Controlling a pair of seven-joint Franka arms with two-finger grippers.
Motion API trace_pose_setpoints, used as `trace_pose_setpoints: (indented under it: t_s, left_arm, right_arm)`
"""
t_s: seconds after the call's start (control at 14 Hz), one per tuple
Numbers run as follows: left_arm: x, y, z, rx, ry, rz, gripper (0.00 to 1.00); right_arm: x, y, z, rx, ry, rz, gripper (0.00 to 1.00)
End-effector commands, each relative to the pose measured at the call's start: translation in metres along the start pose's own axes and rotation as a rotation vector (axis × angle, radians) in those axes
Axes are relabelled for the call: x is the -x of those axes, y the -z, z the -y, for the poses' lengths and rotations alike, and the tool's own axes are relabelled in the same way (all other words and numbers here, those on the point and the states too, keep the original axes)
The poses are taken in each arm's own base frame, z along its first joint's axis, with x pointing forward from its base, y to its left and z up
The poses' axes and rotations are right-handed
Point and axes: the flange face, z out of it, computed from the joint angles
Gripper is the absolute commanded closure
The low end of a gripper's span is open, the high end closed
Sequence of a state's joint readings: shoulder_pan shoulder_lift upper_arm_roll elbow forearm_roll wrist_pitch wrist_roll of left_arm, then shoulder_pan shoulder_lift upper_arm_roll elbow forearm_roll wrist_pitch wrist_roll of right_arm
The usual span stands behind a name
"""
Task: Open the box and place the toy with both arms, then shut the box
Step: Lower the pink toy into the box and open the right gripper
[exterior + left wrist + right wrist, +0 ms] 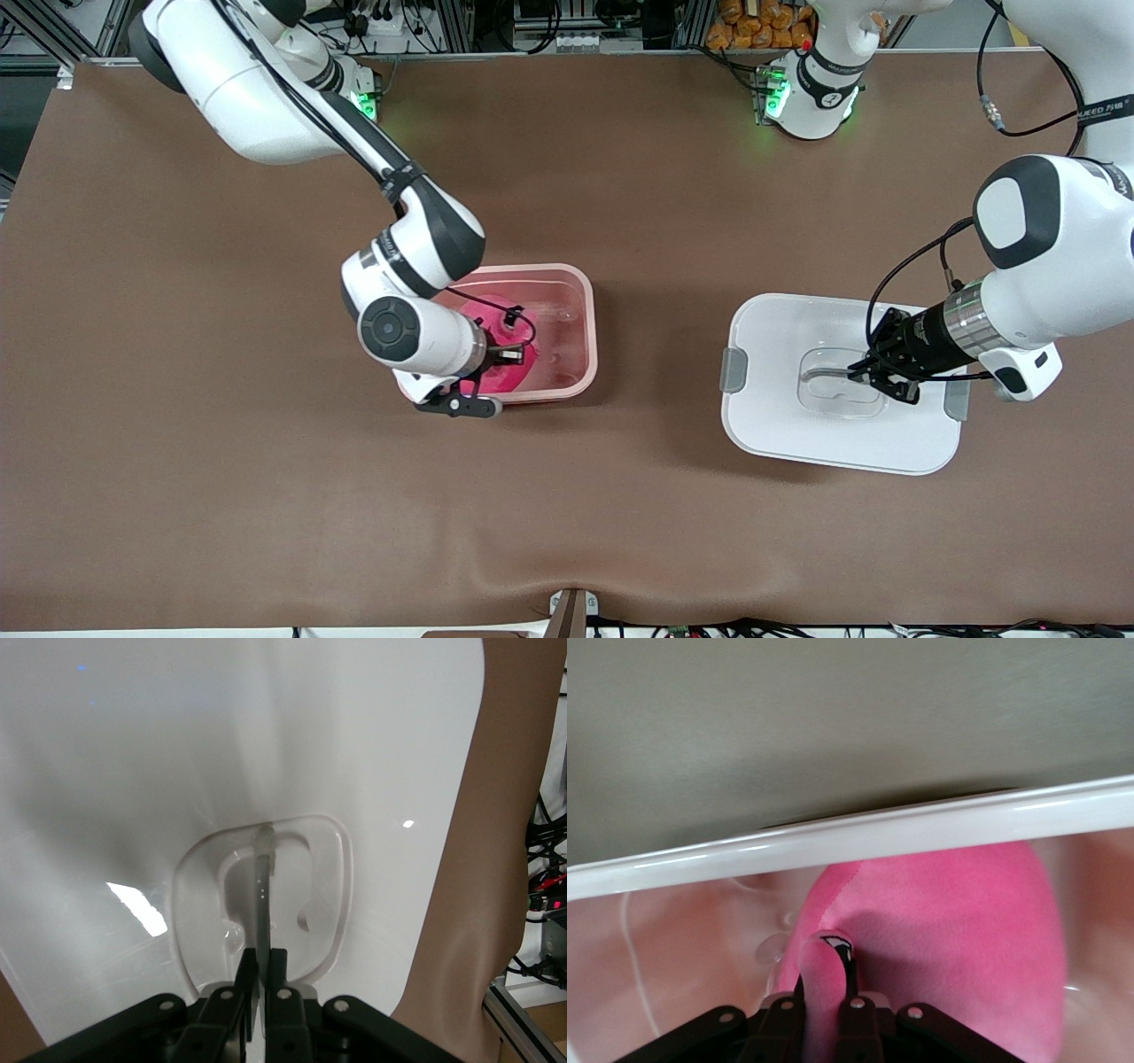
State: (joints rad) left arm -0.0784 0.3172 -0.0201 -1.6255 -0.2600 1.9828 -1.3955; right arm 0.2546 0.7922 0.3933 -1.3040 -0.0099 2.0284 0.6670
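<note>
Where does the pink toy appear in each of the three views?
Front view: the toy sits in the open pink box, under the right hand.
Left wrist view: not in it; only the white lid shows.
Right wrist view: the toy fills the lower middle, pinched by the right hand.
Shared landmark: the box rim.

High front cam facing arms, wrist cams close on lid (177, 771) (left), box (859, 837) (right)

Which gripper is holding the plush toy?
The right gripper, pinching the pink toy inside the box; the left gripper grips the lid's handle.
</note>
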Motion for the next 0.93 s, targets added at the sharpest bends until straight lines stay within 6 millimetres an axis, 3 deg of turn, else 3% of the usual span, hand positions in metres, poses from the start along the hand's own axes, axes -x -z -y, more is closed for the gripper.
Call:
trace_pose_setpoints:
  t_s: [0.0, 0.14, 0.5, 0.72, 0.79, 0.86]
  left_arm:
    - [0.003, 0.004, 0.0, -0.002, -0.011, -0.006, 1.0]
    - [0.003, 0.004, 0.0, -0.002, -0.011, -0.006, 1.0]
    - [0.004, 0.004, 0.0, -0.003, -0.008, -0.006, 1.0]
    - [0.004, 0.004, 0.0, -0.003, -0.003, -0.006, 1.0]
    - [0.004, 0.004, 0.0, -0.003, -0.003, -0.006, 1.0]
    - [0.004, 0.005, 0.0, -0.001, -0.002, -0.006, 1.0]
  right_arm:
    - [0.003, -0.02, 0.015, 0.007, -0.009, -0.026, 1.0]
    - [0.009, -0.029, 0.027, -0.009, -0.015, -0.041, 1.0]
    - [0.012, -0.049, 0.033, 0.021, -0.005, -0.068, 0.98]
    - [0.01, -0.054, 0.03, 0.025, -0.01, -0.062, 0.82]
    - [0.01, -0.054, 0.03, 0.026, -0.009, -0.063, 0.72]
    - [0.009, -0.053, 0.029, 0.025, -0.007, -0.064, 0.54]
